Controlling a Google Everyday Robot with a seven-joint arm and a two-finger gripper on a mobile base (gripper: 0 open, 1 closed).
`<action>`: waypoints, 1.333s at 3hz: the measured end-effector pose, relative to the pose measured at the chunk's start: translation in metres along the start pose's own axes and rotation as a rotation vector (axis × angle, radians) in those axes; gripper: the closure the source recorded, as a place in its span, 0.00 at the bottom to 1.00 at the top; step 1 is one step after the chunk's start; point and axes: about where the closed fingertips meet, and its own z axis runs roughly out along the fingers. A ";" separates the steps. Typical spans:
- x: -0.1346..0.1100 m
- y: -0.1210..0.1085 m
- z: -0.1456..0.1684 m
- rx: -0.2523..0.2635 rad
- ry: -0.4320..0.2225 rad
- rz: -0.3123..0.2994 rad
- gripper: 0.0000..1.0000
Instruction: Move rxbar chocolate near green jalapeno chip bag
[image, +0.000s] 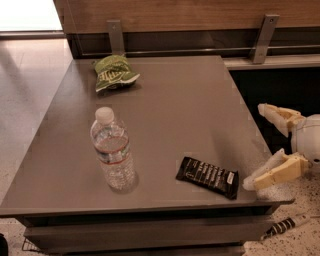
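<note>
The rxbar chocolate (207, 177) is a flat black wrapper with white lettering, lying near the table's front right corner. The green jalapeno chip bag (114, 73) lies crumpled at the table's far left, close to the back edge. My gripper (254, 146) is at the right edge of the view, beside the table's right side and just right of the bar. Its two cream fingers (272, 172) are spread wide apart and hold nothing.
A clear water bottle (113, 151) with a white cap stands upright at the front left of the grey table (180, 110). A wood-panelled wall with two metal brackets (114, 35) runs behind. A striped object (282, 226) lies on the floor at right.
</note>
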 end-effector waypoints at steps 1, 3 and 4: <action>0.003 0.010 0.014 -0.006 -0.063 0.014 0.00; 0.006 0.022 0.027 -0.025 -0.082 0.027 0.00; 0.011 0.034 0.035 -0.040 -0.088 0.034 0.00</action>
